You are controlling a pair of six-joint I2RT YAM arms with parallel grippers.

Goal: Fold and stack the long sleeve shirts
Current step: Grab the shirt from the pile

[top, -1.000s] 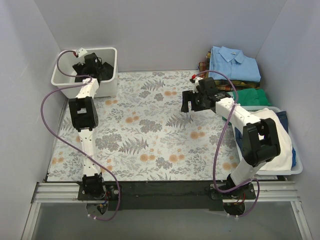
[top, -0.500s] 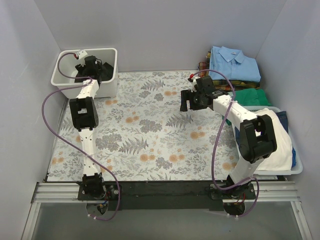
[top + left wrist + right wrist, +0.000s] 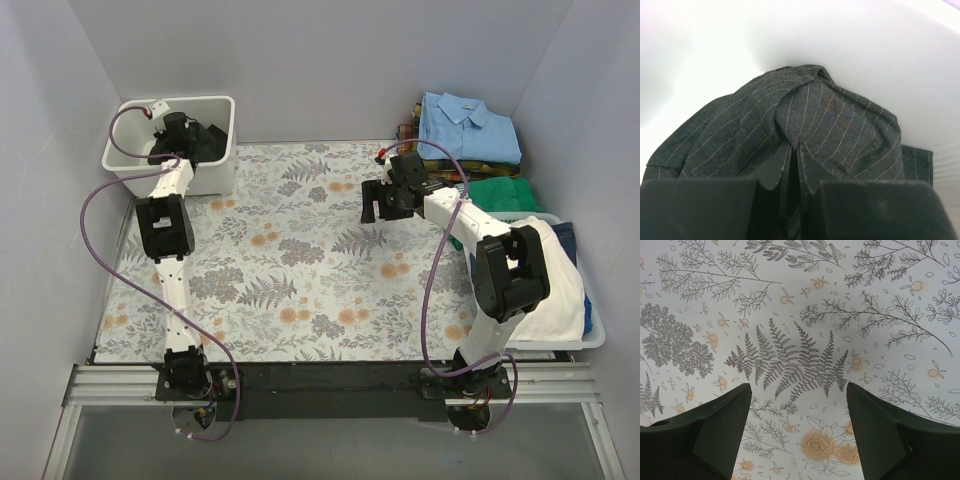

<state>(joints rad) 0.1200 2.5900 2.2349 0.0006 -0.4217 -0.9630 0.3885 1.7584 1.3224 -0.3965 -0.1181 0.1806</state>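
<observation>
A charcoal pinstriped long sleeve shirt (image 3: 805, 120) lies bunched inside the white bin (image 3: 215, 112) at the back left. My left gripper (image 3: 794, 146) reaches down into that bin and is shut on a pinched fold of the shirt; from above, only dark cloth (image 3: 200, 140) shows around the gripper (image 3: 172, 128). A folded light blue shirt (image 3: 465, 125) tops a stack at the back right. My right gripper (image 3: 378, 212) hovers open over the floral tablecloth (image 3: 790, 305), nothing between its fingers (image 3: 720, 420).
Below the blue shirt lie plaid and green folded garments (image 3: 505, 190). A basket (image 3: 590, 320) at the right edge holds white and blue cloth (image 3: 555, 280). Grey walls enclose the table on three sides.
My left gripper has closed on the pinstriped shirt inside the bin. The right arm has shifted slightly left and back, its jaws still wide.
</observation>
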